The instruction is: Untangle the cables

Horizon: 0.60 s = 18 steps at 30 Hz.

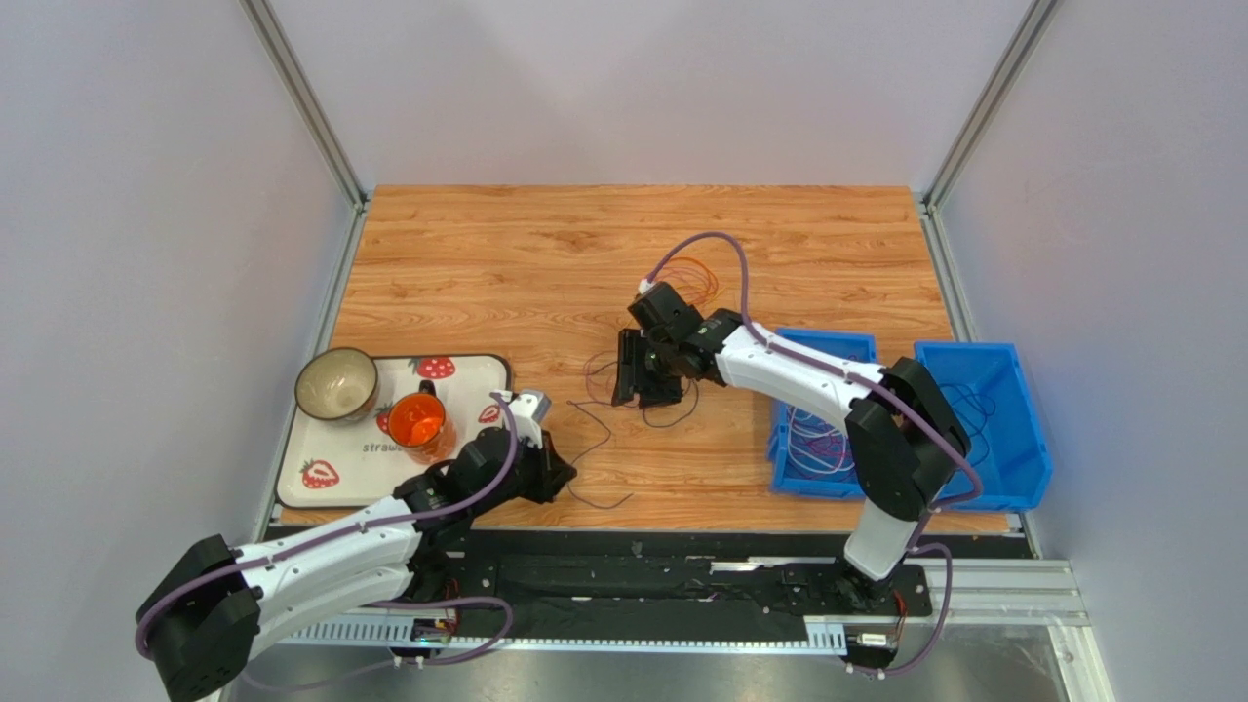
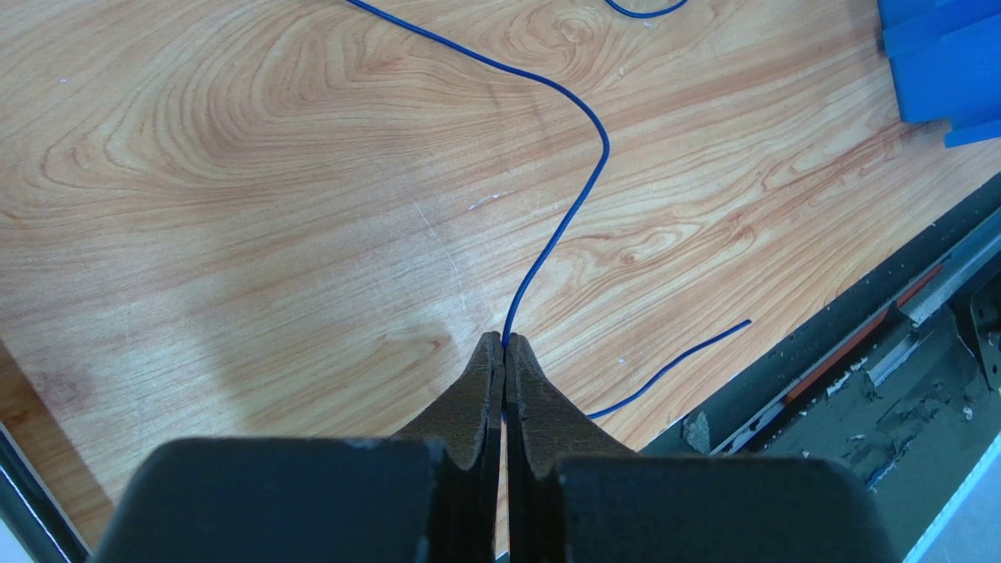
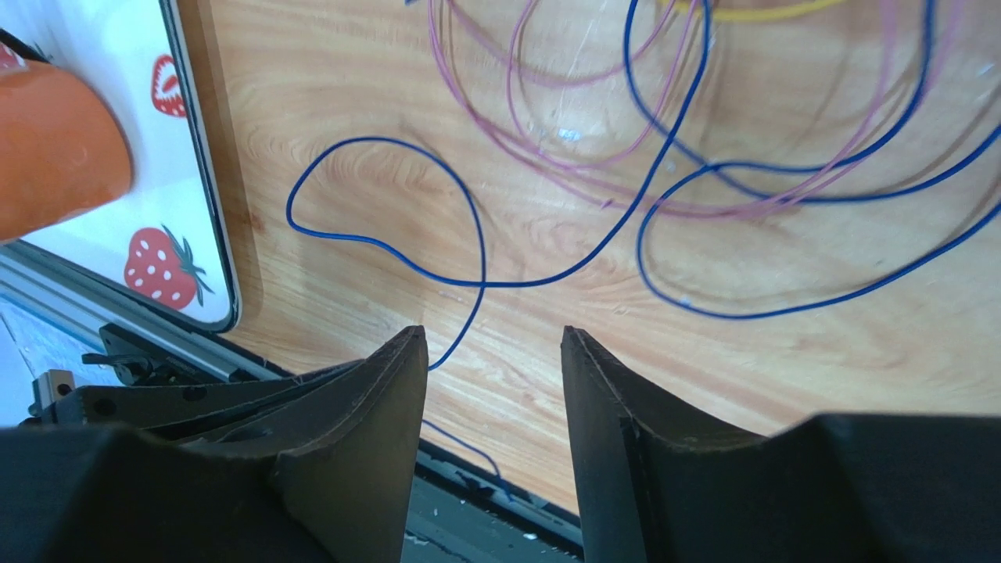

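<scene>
The cables lie in a loose tangle mid-table: blue cable (image 3: 658, 164), purple cable (image 3: 552, 141) and a yellow cable (image 3: 752, 14) at the top edge of the right wrist view, with orange loops (image 1: 692, 278) behind. My right gripper (image 3: 491, 334) (image 1: 645, 392) hangs open just above the near side of the tangle, nothing between its fingers. One blue strand (image 2: 582, 188) runs across the wood into my left gripper (image 2: 505, 343) (image 1: 561, 473), which is shut on it near the front edge. Its free end (image 2: 682, 364) trails to the right.
A strawberry-print tray (image 1: 340, 476) at the left holds a bowl (image 1: 336, 383) and an orange cup (image 1: 418, 420). Two blue bins (image 1: 821, 348) (image 1: 1018, 383) at the right hold more thin cables. The table's front edge and black rail (image 2: 846, 352) are close to the left gripper.
</scene>
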Available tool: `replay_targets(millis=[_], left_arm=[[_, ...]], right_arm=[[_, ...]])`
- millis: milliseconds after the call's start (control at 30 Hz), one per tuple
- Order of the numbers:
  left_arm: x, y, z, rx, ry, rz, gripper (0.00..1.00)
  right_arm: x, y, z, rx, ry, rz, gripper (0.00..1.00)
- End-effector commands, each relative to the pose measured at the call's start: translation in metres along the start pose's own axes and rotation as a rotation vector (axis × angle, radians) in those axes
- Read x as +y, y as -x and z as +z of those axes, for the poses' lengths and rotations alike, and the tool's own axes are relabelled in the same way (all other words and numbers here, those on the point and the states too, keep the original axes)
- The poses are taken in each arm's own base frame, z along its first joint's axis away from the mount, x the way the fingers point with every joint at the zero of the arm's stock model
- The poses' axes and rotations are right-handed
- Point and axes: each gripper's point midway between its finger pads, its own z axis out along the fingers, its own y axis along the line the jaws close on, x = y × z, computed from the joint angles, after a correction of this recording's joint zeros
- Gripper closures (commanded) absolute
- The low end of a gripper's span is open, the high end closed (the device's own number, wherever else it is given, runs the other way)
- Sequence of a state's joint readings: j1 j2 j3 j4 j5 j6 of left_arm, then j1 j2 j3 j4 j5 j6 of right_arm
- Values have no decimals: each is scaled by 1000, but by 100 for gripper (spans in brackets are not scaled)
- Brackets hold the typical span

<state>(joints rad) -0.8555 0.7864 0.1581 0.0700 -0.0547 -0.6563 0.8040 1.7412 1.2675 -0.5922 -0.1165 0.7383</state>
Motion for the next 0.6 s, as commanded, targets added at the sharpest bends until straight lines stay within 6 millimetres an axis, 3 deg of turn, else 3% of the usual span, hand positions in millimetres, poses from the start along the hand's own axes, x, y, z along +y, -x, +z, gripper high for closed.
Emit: replay_targets(millis=[0,67,233,300,433,567], left_arm=[[-12,20,-1,-51,-24,-5,100],[-11,21,-2,-54,-19,-5,100],[-14,29,-4,-68,-15,7,100],[-14,31,-5,-66,-9,14,100],[-14,33,-4,-64,-4,23,100],[-12,29,-2,-51,4,19,100]], right_arm=[[26,28,-27,-116,140,-153,50],[32,30,-30,-154,195,-241,48],[44,31,-45,-251,326,-408,31],[48,28,-41,-264,374,-446,25],[66,15,-16,-192,550,-449,23],[81,19,-6,-195,640,-446,22]])
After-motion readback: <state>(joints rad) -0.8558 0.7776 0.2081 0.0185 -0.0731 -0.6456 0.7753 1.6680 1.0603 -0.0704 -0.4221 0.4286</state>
